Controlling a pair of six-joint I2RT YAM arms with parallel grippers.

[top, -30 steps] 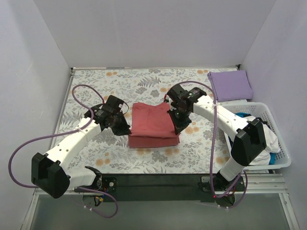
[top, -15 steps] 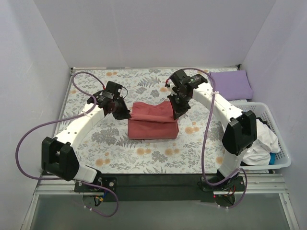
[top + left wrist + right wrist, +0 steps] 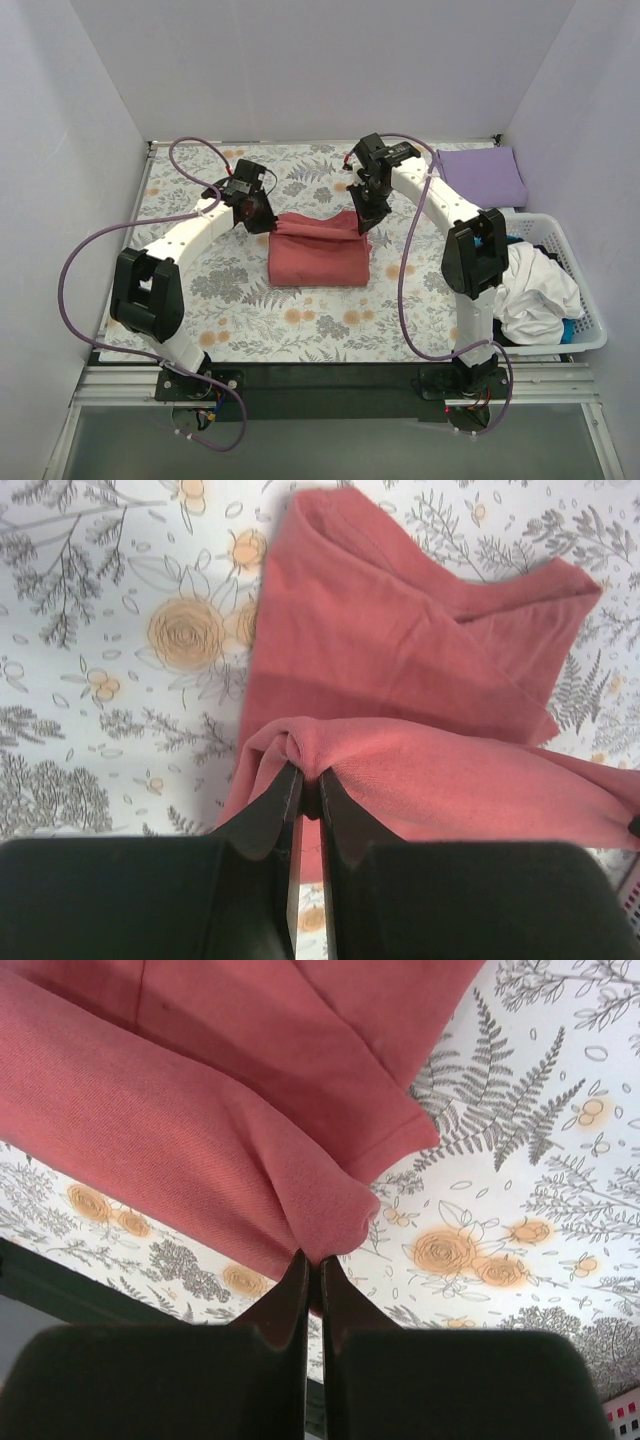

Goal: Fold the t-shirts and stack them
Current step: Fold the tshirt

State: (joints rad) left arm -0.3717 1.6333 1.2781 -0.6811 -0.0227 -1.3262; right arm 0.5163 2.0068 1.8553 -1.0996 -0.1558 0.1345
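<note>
Left gripper [image 3: 308, 775] is clenched on a pinched corner of the salmon-red t-shirt [image 3: 318, 258], and my right gripper [image 3: 312, 1260] is clenched on the matching corner at the other end of the same edge. In the top view both grippers sit at the far side of the shirt. The held edge is raised as a soft roll, while the near part of the shirt lies flat on the floral table cloth [image 3: 200, 290], roughly mid-table between my two arms. I judge this to be a fold in progress. Gripping both ends of one edge keeps it straight and lightly stretched between the jaws, so the layer can be laid down even rather than skewed. Both wrist views show the cloth bunched at the fingertips, so the grip looks secure. The lavender t-shirt [image 3: 483, 176] lies already folded at the far right corner of the table, well apart from the red one and just beyond the white basket [image 3: 590, 338]; I take it as the base of the stack. That basket, at my right, holds crumpled white cloth [image 3: 535, 290] with a little blue cloth [image 3: 573, 328] showing under it; whether these are further tees I cannot tell
</note>
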